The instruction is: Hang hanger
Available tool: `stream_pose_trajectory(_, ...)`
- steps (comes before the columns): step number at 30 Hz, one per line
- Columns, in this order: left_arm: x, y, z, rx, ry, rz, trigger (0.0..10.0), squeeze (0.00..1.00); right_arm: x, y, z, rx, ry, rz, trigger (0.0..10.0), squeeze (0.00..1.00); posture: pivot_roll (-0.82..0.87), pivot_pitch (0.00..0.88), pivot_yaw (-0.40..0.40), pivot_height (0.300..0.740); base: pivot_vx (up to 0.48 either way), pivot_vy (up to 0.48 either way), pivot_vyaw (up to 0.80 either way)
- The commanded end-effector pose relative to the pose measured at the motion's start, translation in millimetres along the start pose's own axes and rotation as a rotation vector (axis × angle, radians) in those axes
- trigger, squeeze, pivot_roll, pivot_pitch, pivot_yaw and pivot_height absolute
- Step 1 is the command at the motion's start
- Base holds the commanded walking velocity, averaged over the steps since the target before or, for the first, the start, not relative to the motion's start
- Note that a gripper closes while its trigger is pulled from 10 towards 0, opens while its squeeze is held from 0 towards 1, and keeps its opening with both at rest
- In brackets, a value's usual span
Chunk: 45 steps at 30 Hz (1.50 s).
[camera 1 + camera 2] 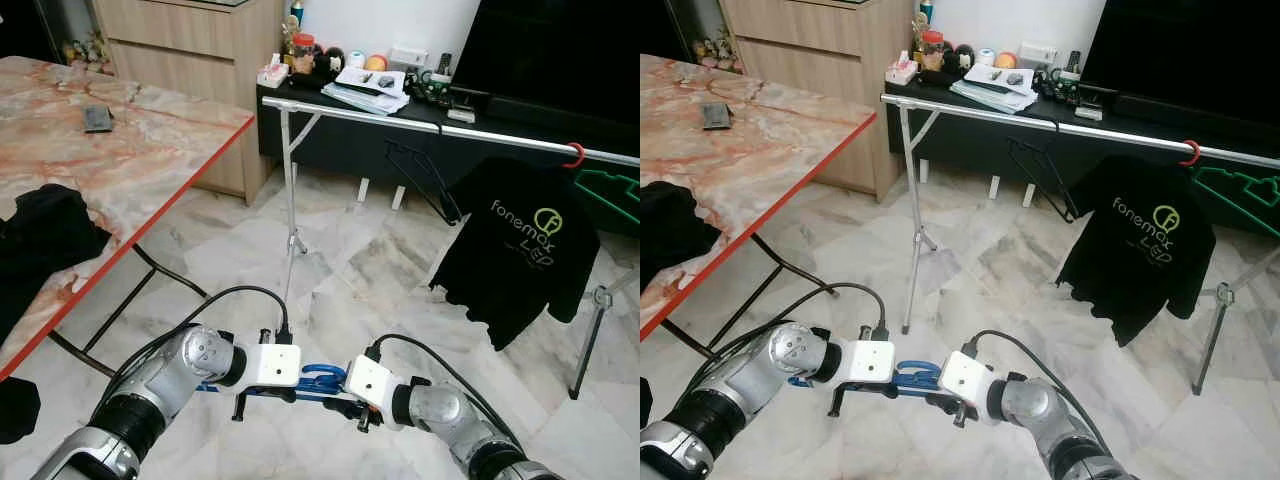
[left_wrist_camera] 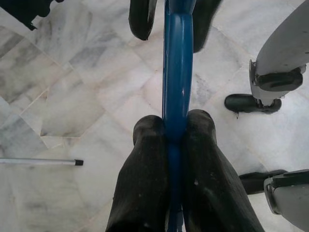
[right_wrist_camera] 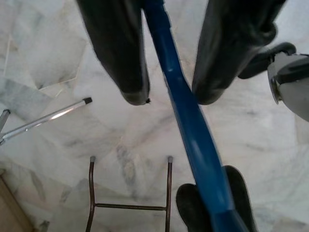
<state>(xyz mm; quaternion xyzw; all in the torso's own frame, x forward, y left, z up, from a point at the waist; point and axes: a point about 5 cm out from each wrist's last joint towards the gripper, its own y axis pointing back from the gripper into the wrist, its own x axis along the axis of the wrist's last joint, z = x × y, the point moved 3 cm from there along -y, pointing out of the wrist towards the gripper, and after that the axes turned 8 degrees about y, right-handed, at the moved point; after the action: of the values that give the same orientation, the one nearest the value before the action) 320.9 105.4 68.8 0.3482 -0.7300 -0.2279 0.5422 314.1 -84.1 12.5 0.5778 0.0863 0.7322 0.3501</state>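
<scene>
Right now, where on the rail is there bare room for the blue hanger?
Free: the rail from its left end to the empty black hanger. Narrower gap between that and the black T-shirt. Both grippers hold the blue hanger low.

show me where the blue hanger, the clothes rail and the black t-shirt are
blue hanger [image 2: 177,72]: left wrist view, on its bar.
clothes rail [image 1: 400,121]: left eye view, on the middle of the pole.
black t-shirt [image 1: 520,250]: left eye view, on the chest.
</scene>
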Motion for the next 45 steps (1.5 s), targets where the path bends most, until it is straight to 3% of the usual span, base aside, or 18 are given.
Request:
stream_pose_trajectory(1,11,-2.7,1.4,-0.017,-0.042,0.03,10.0,0.0,-3,0.4,-3.2,0.004,-0.044,0.002,0.0,0.0,0.06,0.078,-0.106,0.74,0.0,0.0,0.0)
stream_pose_trajectory(24,19,-3.8,2.7,-0.042,-0.108,0.055,10.0,0.0,-17,3.8,-21.7,0.112,-0.117,-0.021,0.0,0.0,0.07,0.077,-0.109,0.74,0.0,0.0,0.0)
stream_pose_trajectory(25,20,-3.6,4.0,-0.058,-0.094,0.068,10.0,0.07,-21,5.0,-24.2,0.113,-0.119,-0.037,0.0,0.0,0.06,0.076,-0.108,0.74,0.0,0.0,0.0)
stream_pose_trajectory(26,20,-3.5,4.3,-0.061,-0.09,0.071,10.0,0.07,-22,5.3,-24.9,0.113,-0.119,-0.041,0.0,0.0,0.06,0.076,-0.108,0.74,0.0,0.0,0.0)
stream_pose_trajectory(27,21,-3.2,4.6,-0.065,-0.087,0.077,10.0,1.0,-23,5.7,-25.8,0.114,-0.12,-0.047,0.0,0.0,0.06,0.076,-0.108,0.74,0.0,0.0,0.0)
stream_pose_trajectory(35,18,-1.2,5.8,-0.08,-0.077,0.073,10.0,1.0,-31,7.1,-33.2,0.144,-0.1,-0.091,0.0,0.0,0.06,0.077,-0.108,0.74,0.0,0.0,0.0)
stream_pose_trajectory(39,8,5.0,4.1,-0.068,-0.06,0.047,10.0,1.0,-45,11.2,-46.7,0.192,-0.068,-0.166,0.0,0.0,0.06,0.08,-0.112,0.74,0.0,0.0,0.0)
stream_pose_trajectory(42,1,9.0,2.1,-0.047,-0.048,0.023,10.0,1.0,-55,16.1,-49.5,0.169,-0.107,-0.199,0.0,0.0,0.06,0.08,-0.113,0.74,0.0,0.0,0.0)
stream_pose_trajectory(45,-15,14.9,-0.9,0.021,-0.011,-0.011,10.0,1.0,-74,27.4,-49.6,0.07,-0.199,-0.258,0.0,0.0,0.06,0.08,-0.113,0.74,0.0,0.0,0.0)
